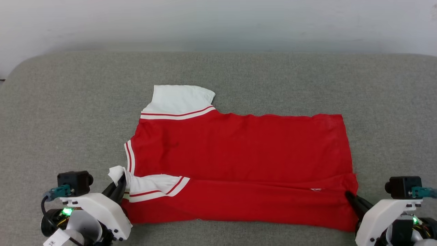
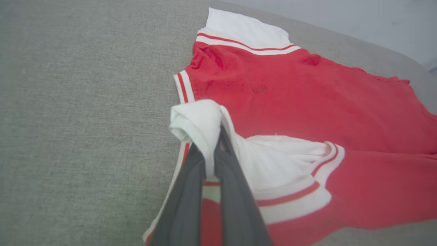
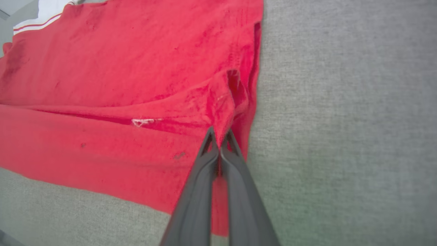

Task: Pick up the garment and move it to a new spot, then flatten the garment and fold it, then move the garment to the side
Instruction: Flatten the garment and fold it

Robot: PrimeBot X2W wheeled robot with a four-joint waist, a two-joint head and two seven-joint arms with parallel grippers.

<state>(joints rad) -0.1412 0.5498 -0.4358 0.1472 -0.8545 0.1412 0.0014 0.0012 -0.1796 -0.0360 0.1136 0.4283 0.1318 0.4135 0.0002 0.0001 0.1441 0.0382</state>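
Head cam: the garment [image 1: 239, 150] lies spread on the grey woven surface [image 1: 68, 102], approx centre of your view, long axis running L–R. Neck end is toward your left, hem end toward your right. The side facing up is plain red.

Far sleeve [image 1: 181, 99]: white, flat, pointing away from you, w/ red-and-white trim [image 1: 177, 115] along its seam. The near long edge is lapped up over the body. A crease runs nearly the whole length. Near sleeve [image 1: 153, 184] sits on top of the red, rumpled.

L gripper [image 1: 119, 182]: clamped on the garment. It pinches a wad of white fabric from the near sleeve at the near-left corner. In the L wrist cam the white cloth bunches over the tips and is drawn down between the two dark fingers [image 2: 235, 191], w/ a strip of trim showing in the gap lower down.

R gripper [image 1: 349, 195]: fingers pressed together, nipping a peak of red fabric at the hem end, near-right, where the crease ends. In the R wrist cam the cloth tents up to the tips, w/ small folds running off it. The tiny white logo [image 1: 315, 189] sits just left of that grip, on the crease line.

Your two grippers are well apart, w/ the garment between them. Whether the pinched corners are clear of the surface: can't tell. Pale wall [image 1: 218, 20] behind the surface.
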